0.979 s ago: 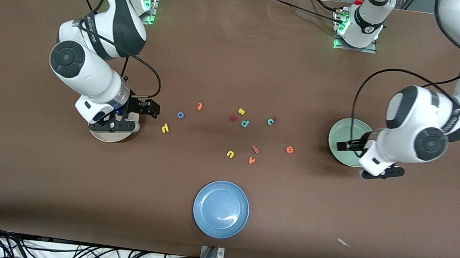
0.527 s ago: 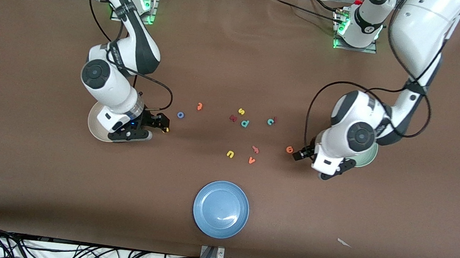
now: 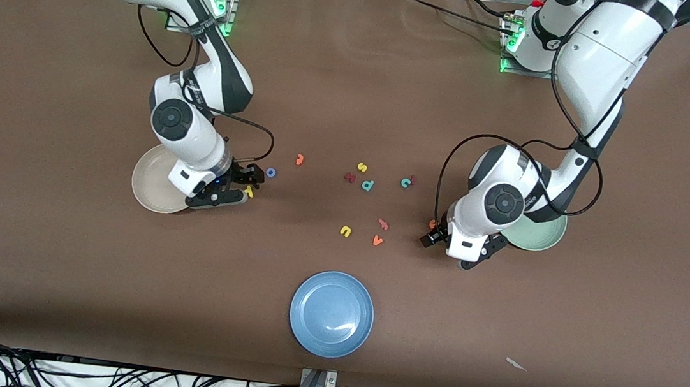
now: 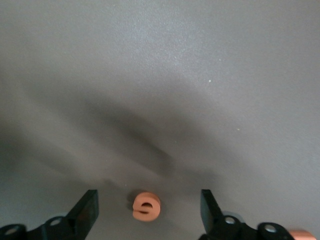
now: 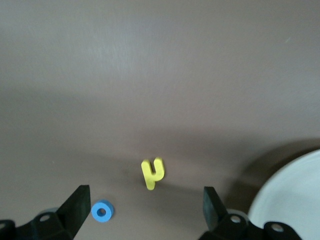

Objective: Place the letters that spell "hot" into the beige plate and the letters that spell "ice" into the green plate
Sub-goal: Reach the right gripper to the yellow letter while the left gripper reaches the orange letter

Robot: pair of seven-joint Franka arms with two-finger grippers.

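My left gripper [image 3: 431, 233] is low over the table beside the green plate [image 3: 546, 239], which the left arm partly covers. It is open, and the orange "e" [image 4: 146, 206] lies untouched between its fingers [image 4: 86, 209]. My right gripper [image 3: 250, 185] is open, low beside the beige plate [image 3: 153, 185]. The yellow "h" [image 5: 152, 173] lies just ahead of its fingers, and the blue "o" [image 5: 102, 211] sits by one fingertip [image 5: 77, 204]. The orange "t" [image 3: 300, 160], teal "c" [image 3: 406, 182] and dark red "i" [image 3: 413, 178] lie mid-table.
Other loose letters lie mid-table: a yellow "s" [image 3: 361, 167], a dark red letter [image 3: 350, 177], a teal "p" [image 3: 367, 185], a salmon-pink letter [image 3: 383, 224], a yellow "u" [image 3: 345, 231] and an orange "v" [image 3: 377, 240]. A blue plate [image 3: 332, 313] sits nearest the front camera.
Both arms swung from over their plates toward the table's middle and came down. The left gripper now stands around the orange "e", the right by the yellow "h" and blue "o".
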